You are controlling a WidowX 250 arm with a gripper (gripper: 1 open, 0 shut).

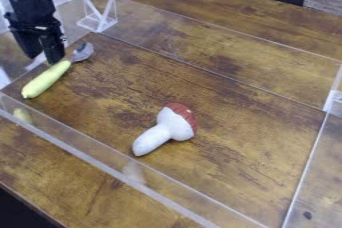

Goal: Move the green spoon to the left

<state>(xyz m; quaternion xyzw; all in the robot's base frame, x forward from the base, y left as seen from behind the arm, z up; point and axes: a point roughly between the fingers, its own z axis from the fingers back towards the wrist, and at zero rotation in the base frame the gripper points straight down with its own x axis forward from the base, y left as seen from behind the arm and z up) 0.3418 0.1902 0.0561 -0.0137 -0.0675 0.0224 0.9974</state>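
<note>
At ten o'clock my black arm reaches down, my gripper [50,56] low over the tabletop [201,77]; whether my jaws are spread or together, I cannot tell. Just beneath lies the green spoon [48,78], its bowl toward twelve. Toward six o'clock, just below centre, lies the toy mushroom [166,130].

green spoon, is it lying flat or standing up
Lying down: the green spoon stretches lengthwise on the wooden surface, yellow-green handle toward the near left, silver bowl at the far end.
</note>
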